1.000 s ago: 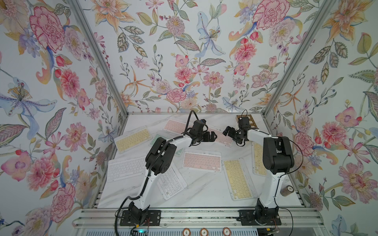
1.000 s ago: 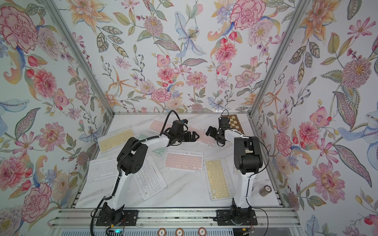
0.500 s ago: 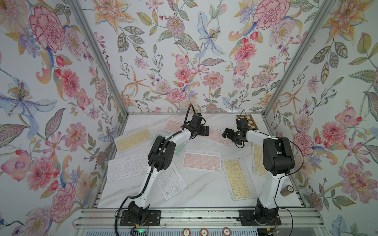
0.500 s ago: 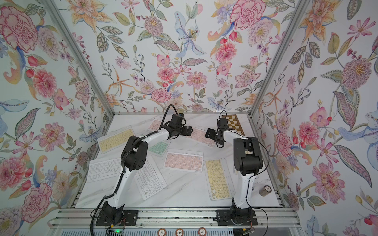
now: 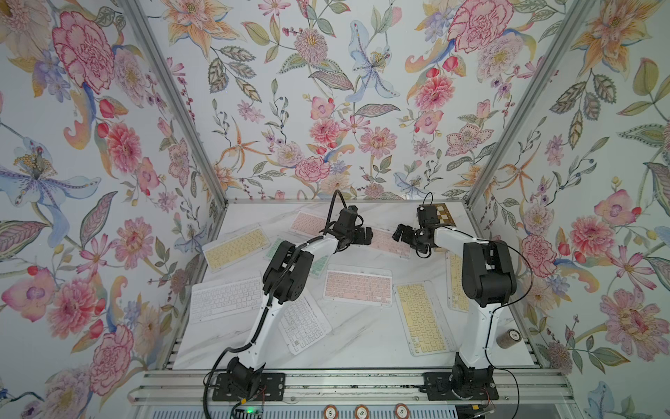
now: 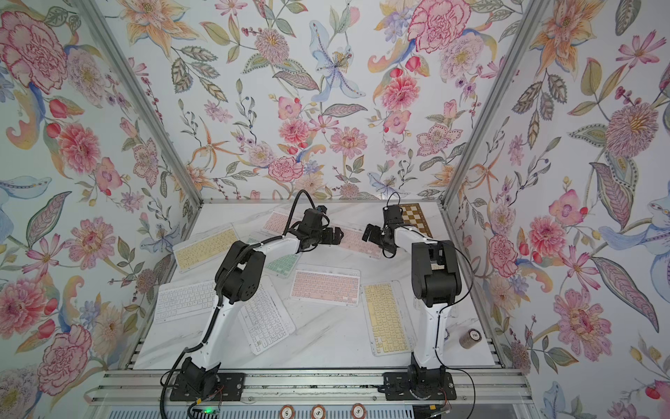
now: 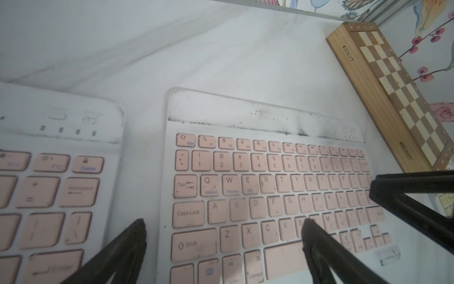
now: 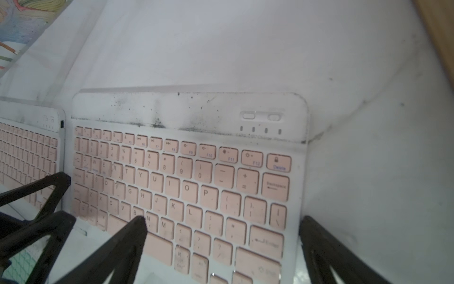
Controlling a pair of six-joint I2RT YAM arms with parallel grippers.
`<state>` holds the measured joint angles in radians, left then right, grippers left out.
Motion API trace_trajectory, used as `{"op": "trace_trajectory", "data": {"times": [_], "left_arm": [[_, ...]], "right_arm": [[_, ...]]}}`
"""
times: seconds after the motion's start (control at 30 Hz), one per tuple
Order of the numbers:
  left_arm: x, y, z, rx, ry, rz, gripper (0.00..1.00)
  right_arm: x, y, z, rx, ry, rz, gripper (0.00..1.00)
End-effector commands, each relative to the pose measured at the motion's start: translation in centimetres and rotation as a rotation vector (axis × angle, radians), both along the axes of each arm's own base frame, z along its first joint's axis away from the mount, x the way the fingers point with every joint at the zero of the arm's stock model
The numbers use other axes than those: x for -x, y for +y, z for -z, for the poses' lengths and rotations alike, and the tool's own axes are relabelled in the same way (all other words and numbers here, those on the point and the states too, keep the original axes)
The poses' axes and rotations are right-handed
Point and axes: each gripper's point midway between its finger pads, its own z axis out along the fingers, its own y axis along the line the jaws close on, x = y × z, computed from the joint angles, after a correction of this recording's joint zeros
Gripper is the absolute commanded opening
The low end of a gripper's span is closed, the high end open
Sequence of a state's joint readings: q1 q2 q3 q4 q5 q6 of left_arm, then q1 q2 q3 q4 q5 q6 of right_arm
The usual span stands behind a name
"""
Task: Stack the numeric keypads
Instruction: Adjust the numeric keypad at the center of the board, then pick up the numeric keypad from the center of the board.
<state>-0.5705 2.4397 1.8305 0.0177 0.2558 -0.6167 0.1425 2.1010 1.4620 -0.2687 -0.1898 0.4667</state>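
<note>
Left gripper [image 7: 223,233] and right gripper [image 8: 222,221] are standing wide open, empty. Both are seemingly hovering over the pink keypad [image 5: 386,242] at 12 o'clock

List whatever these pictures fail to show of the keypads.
- Mint green keypad: both top views, mostly covered by the left arm.
- Rightmost yellow keypad: in a top view, partly behind the right arm.
- Pink keypad: left wrist view, far-end key legends blurred.
- Chessboard: right wrist view, cut off by the edge.

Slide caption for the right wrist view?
Open right gripper over the Enter-key end of a pink-keyed white-framed keyboard on marble table.
</note>
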Motion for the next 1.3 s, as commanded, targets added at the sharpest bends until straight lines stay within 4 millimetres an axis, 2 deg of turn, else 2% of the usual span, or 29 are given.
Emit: {"op": "trace_trajectory", "data": {"times": [0.0, 0.1, 0.33, 0.53, 0.6, 0.73, 0.87, 1.1, 1.27], "left_arm": [[4.1, -1.0, 2.7, 0.048, 0.158, 0.049, 0.99], [5.4, -0.9, 2.1, 0.105, 0.175, 0.052, 1.0], [7.5, 0.0, 0.4, 0.157, 0.173, 0.051, 0.99], [7.3, 1.9, 0.1, 0.084, 0.15, 0.032, 0.99], [6.9, 2.5, -0.4, 0.046, 0.141, 0.038, 1.0], [6.6, 4.2, -3.3, -0.055, 0.079, 0.032, 0.99], [8.0, 6.4, -4.6, -0.123, 0.063, 0.008, 0.99], [13.0, 10.3, -2.9, -0.158, 0.117, -0.025, 0.99], [15.1, 12.2, -1.3, -0.128, 0.161, -0.044, 0.99]], "right_arm": [[1.6, -0.1, 3.3, 0.015, 0.107, -0.016, 0.99], [1.9, 0.5, 3.3, 0.01, 0.109, -0.031, 0.99], [3.1, 3.4, 2.9, 0.004, 0.108, -0.097, 0.99], [4.1, 5.2, 2.5, -0.01, 0.107, -0.126, 0.99], [4.1, 5.2, 1.9, -0.013, 0.096, -0.126, 0.99], [5.1, 4.7, -0.6, -0.015, 0.053, -0.127, 0.99], [7.5, 4.8, -2.3, -0.003, 0.017, -0.141, 0.99], [12.0, 6.0, -1.6, 0.032, 0.029, -0.203, 0.99], [14.3, 6.6, -0.1, 0.007, 0.06, -0.227, 0.99]]}}
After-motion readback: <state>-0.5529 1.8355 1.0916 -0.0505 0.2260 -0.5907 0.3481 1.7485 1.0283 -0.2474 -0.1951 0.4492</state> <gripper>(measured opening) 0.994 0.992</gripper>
